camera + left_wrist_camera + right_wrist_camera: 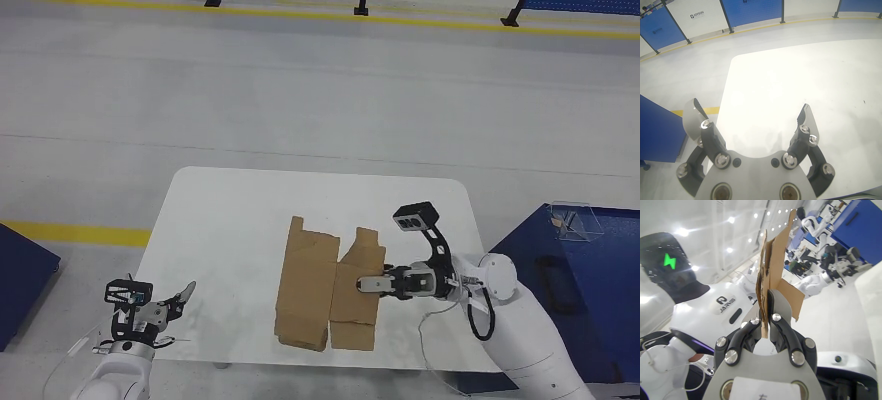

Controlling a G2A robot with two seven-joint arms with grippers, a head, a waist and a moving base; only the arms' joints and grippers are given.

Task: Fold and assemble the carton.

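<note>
The right gripper [766, 303] is clamped shut on one edge of the carton [776, 262] (several cardboard layers sit between its pads). The flattened carton lies mid-table [230, 215], toward the near edge. The left gripper [750, 107] hangs wide open over the near left corner, holding nothing, well apart from the carton.

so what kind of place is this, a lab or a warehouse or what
Probably a robotics test hall or lab: blue and white partition panels and a yellow floor line mark off the floor, another white humanoid robot stands among workstations behind, and a flat cardboard carton is at a white table.
</note>
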